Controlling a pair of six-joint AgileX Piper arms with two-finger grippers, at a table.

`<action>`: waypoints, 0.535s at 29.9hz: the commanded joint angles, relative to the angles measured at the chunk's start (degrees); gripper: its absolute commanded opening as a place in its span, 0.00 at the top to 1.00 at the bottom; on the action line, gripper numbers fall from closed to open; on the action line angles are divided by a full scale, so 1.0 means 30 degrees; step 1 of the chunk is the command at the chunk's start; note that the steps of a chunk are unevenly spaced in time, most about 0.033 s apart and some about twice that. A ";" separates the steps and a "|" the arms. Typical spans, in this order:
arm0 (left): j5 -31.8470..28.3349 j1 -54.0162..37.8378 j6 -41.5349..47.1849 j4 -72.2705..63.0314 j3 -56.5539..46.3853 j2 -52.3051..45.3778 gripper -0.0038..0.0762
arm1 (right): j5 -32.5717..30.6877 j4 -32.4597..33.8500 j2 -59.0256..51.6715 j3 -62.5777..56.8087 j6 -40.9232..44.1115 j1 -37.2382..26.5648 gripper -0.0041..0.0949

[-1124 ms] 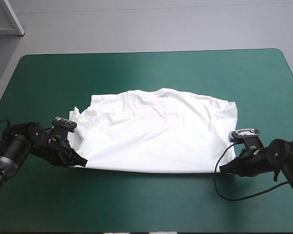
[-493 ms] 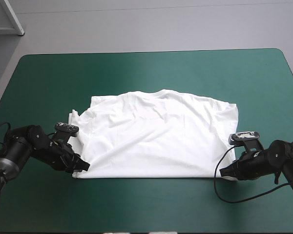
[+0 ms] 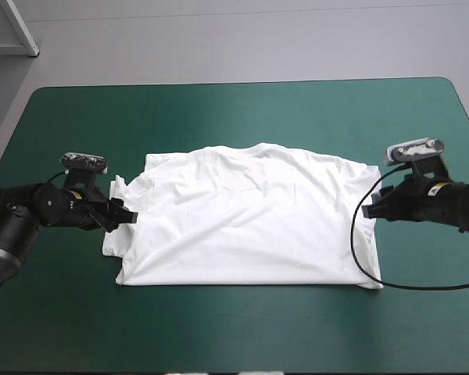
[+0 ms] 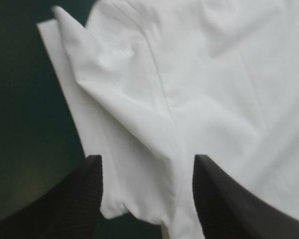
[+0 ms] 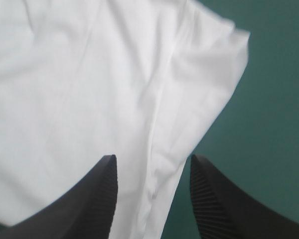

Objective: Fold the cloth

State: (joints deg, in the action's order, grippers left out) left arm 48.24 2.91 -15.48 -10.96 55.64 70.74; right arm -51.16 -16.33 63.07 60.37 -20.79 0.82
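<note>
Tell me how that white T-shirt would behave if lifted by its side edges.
Probably floppy: the T-shirt lies in soft wrinkles and its sleeve folds over itself by the left gripper. Likely light, since thin layers lie flat. Lifted by the edges, its middle would likely sag.

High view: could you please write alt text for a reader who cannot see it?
A white T-shirt lies flat at the middle of the teal-green cover. The left gripper sits at its left edge, the right gripper at its right edge.
</note>
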 commanded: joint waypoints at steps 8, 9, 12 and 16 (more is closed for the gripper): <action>-0.2164 -0.3926 -0.0366 -0.2580 0.1988 0.3418 0.44 | 0.1098 -0.0643 -0.0261 0.2613 0.0028 -0.0112 0.51; -0.2164 -0.4238 -0.0751 -0.3151 0.2020 0.3799 0.44 | 0.1039 -0.0725 -0.0211 0.2613 0.0028 -0.0112 0.51; -0.1982 -0.4492 -0.1939 -0.3999 0.2020 0.4718 0.45 | 0.1039 -0.1020 0.0000 0.2575 -0.0007 -0.0112 0.51; -0.1310 -0.4492 -0.2794 -0.4704 0.2020 0.5904 0.45 | 0.1031 -0.1066 0.0365 0.2486 0.0029 -0.0112 0.51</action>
State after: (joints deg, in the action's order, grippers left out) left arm 44.20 -10.53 -21.83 -21.70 59.76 88.63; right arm -50.52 -18.26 64.31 66.23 -20.75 0.82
